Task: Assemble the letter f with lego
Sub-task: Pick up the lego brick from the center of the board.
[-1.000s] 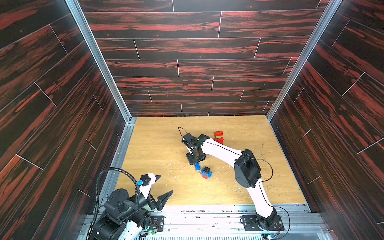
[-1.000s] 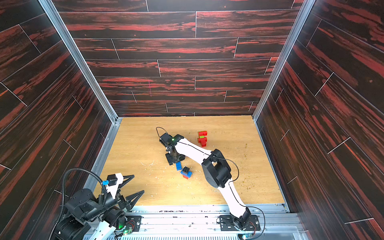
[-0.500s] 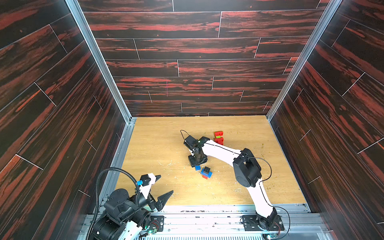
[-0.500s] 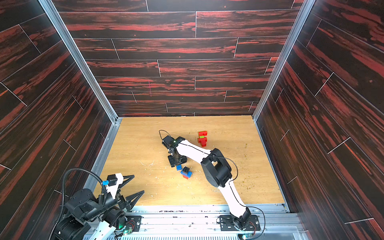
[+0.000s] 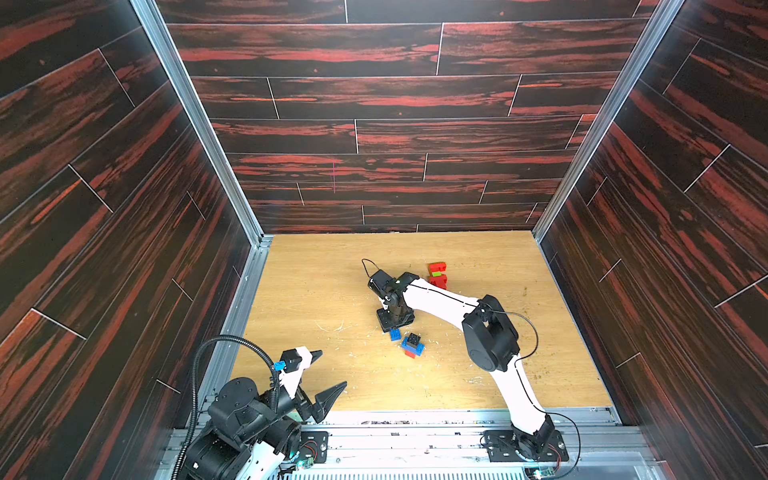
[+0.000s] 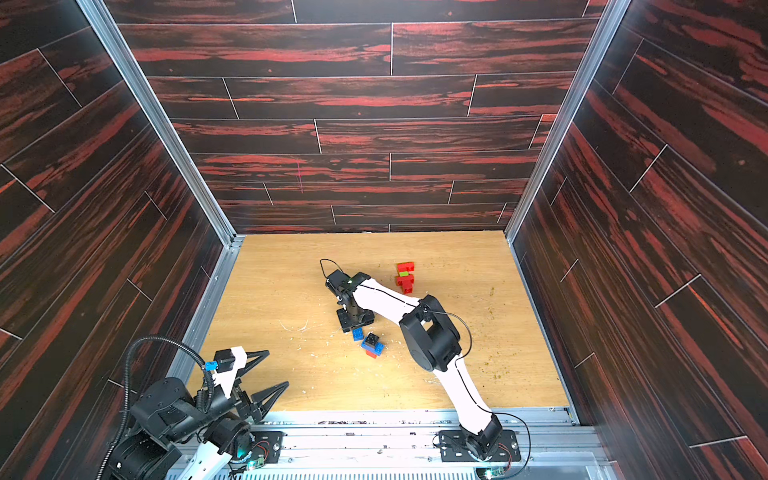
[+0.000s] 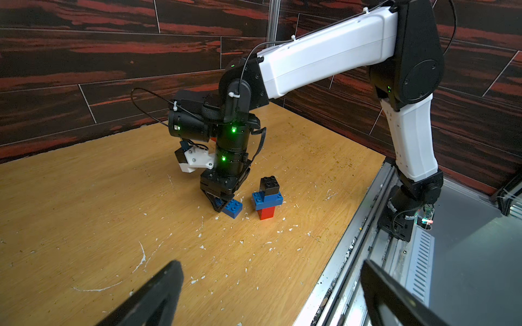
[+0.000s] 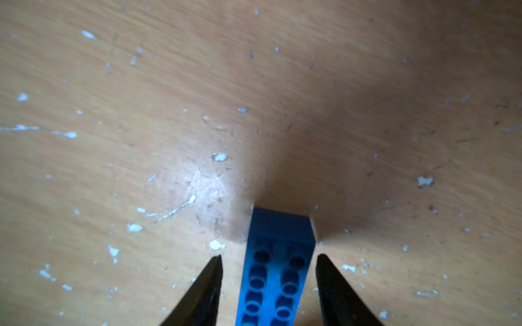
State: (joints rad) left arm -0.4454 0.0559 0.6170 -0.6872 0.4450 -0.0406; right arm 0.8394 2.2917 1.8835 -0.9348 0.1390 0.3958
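F unbuilt: black-topped stack [image 5: 412, 344], red-green stack [image 5: 437, 279] separate; right jaws, parted, straddle blue brick [image 8: 278, 262], probably ungripped; left jaws gape

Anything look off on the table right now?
The wooden table is scuffed: white flecks and scratches around the work area. The small stack looks top-heavy: its wide blue brick overhangs the narrow red base, black brick on top.

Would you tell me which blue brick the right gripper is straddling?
The loose blue brick flat on the table; the other blue brick sits stacked under a black brick.
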